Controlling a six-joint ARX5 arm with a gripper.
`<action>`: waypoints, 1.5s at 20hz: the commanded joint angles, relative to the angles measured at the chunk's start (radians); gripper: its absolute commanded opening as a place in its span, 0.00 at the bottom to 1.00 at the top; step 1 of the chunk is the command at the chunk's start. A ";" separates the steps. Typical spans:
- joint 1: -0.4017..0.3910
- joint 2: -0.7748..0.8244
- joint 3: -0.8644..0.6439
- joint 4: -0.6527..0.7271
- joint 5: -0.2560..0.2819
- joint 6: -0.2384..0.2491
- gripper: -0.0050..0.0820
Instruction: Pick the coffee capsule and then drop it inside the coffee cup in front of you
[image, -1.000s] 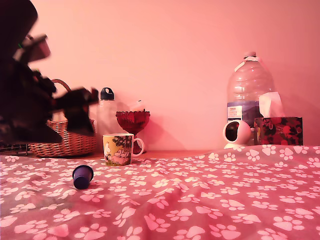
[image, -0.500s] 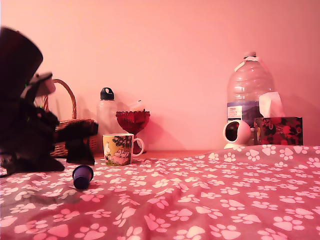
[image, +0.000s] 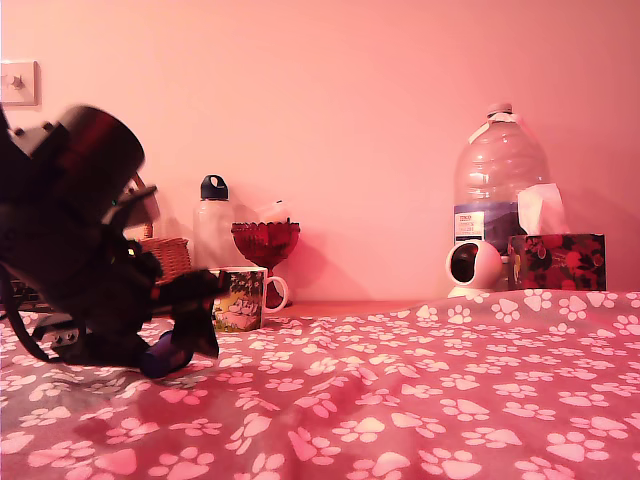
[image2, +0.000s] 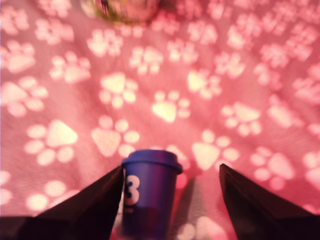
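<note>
You are looking at the gripper (image2: 170, 200) standing open, both dark fingers (image2: 85, 212) spread wide and nothing clamped between them. The blue capsule (image2: 150, 195) is lying on the paw-print cloth (image2: 165, 100) inside that gap, but not centred: it is sitting hard against one finger, apparently touching it or just short of touching, while a wide stretch of cloth is showing between it and the other finger.

That offset is the relation your closing is turning on. The capsule's long axis is running along the gripper's reach, its rim end pointing away from the wrist toward 12 o'clock, so the jaws would be closing across its round body rather than on its ends. I judge that closing from here is likely to push it sideways before it seats; shifting the gripper a little toward the near finger's side would centre it.

In the exterior view the gripper (image: 190, 335) is sitting low on the cloth (image: 400, 390) at that view's left, and much of the capsule (image: 160, 358) is showing at its fingers. The cup (image: 240, 298) is standing upright just beyond, at roughly 1 o'clock from the gripper in that view and near it. In the wrist view the cup (image2: 125, 10) is barely showing at 11 o'clock, well ahead of the capsule.
</note>
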 joint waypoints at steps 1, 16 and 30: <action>0.002 0.013 0.000 -0.013 0.001 0.006 0.66; 0.006 -0.043 0.000 -0.142 0.027 0.155 0.26; 0.006 -0.316 0.001 -0.298 0.050 0.328 0.26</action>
